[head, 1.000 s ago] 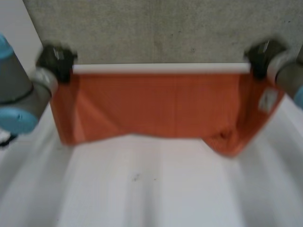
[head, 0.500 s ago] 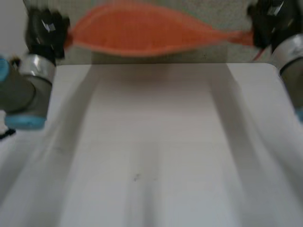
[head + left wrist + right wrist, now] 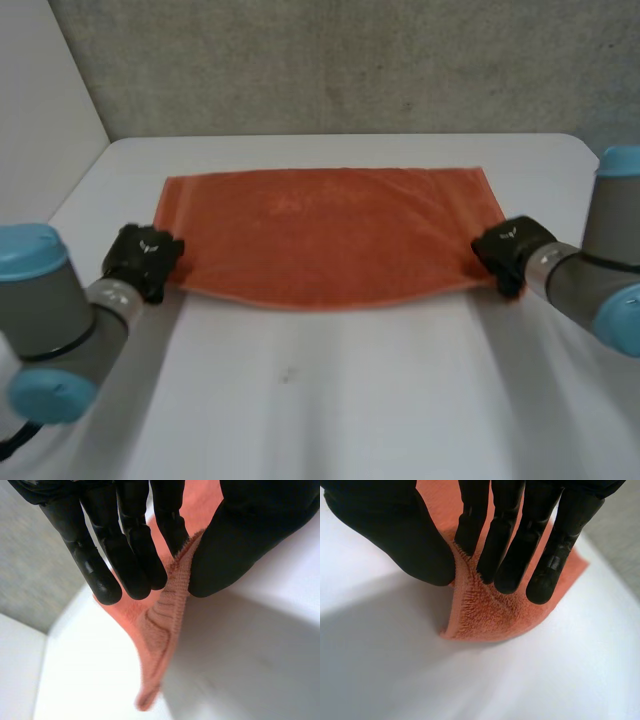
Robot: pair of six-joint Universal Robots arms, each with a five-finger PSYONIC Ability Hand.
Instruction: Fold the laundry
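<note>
Nothing legible here; the left hand (image 3: 146, 252) and right hand (image 3: 510, 243) each carry a pale mark, perhaps a logo.

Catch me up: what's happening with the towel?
The robot is holding an orange towel that lies spread flat on the white table. The left hand pinches the near left corner between thumb and fingers, and the right hand pinches the near right corner the same way. Both corners are raised a little off the table.
</note>
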